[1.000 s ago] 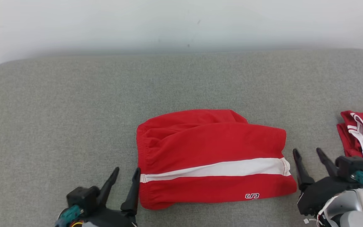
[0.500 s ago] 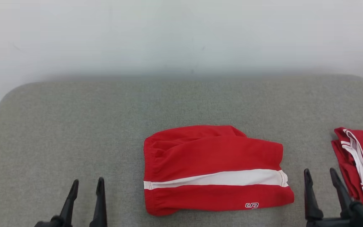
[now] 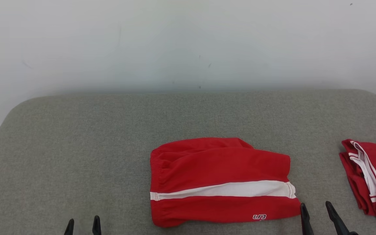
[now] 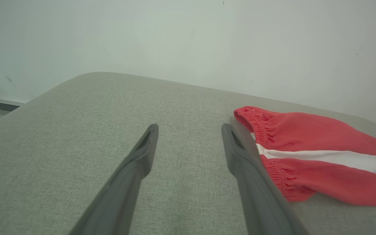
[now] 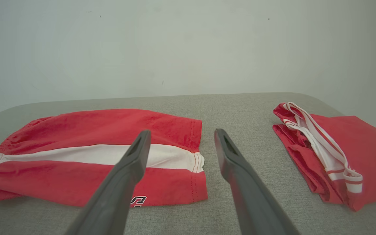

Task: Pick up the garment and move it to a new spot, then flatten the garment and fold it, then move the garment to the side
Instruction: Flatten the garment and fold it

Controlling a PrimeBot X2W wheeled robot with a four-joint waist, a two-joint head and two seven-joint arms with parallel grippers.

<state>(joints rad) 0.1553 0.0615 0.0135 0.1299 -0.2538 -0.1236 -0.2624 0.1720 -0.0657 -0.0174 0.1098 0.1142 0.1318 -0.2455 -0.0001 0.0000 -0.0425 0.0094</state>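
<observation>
Garment [image 3: 220, 182] lies folded and flat on the grey cushion [image 3: 77, 147], toward my near side and a little right of centre, held by nothing. It is red, with one white stripe along its length and a small logo at the lower right corner.

Left gripper [image 3: 83, 218]: fingers apart, empty. Just the two tips poke up at the bottom of the head view, well left of the garment with bare cushion between.

Right gripper [image 3: 315, 204]: also spread wide, empty, tips rising at the bottom right. Its left finger stands just beside the garment's lower right corner. It doesn't touch the cloth.

Left wrist view: both fingers reach out low over the cushion, pointing toward the wall [image 3: 175, 42]. From here I get the garment's gathered elastic end, just right of the right-hand finger. The puckering reads far clearer than from the head. A dark-edged ledge sits at the foot of the wall, far left.

Right wrist view: the fingers bracket the garment's hemmed end. The left finger crosses in front of the stripe and hides part of the logo. Stitch lines on the hem are plain here. Right of the right finger, apart from it, lies a second red piece [image 3: 367, 176], folded, with white-banded trim on top. This view, like the head view, cuts it at the frame edge. Bare cushion separates the two red items.
</observation>
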